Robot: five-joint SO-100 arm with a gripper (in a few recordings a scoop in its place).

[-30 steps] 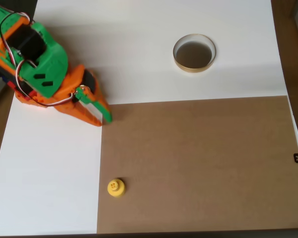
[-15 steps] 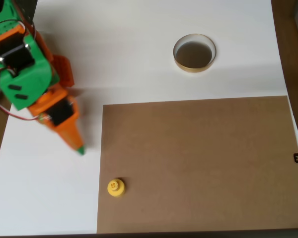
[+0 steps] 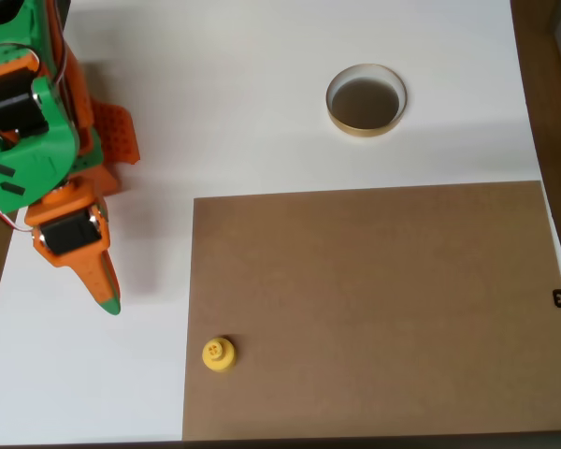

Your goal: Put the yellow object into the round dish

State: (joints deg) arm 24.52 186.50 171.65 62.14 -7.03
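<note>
Yellow object [image 3: 218, 354] on board edge [image 3: 189, 318] — gripper [image 3: 107, 299] apart, leftward.

The green-and-orange arm [image 3: 33, 140] reaches down the overhead view's left side, its tool [image 3: 101, 285] pointing downward, fingers together.

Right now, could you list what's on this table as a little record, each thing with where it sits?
yellow object: on the left edge of the brown board, near the bottom, upright, untouched
round dish: on the white surface, upper right, nothing inside
brown board: flat, covering the lower right
tool: at left over white surface, apart from the yellow object, holding nothing; open or shut unclear
</note>
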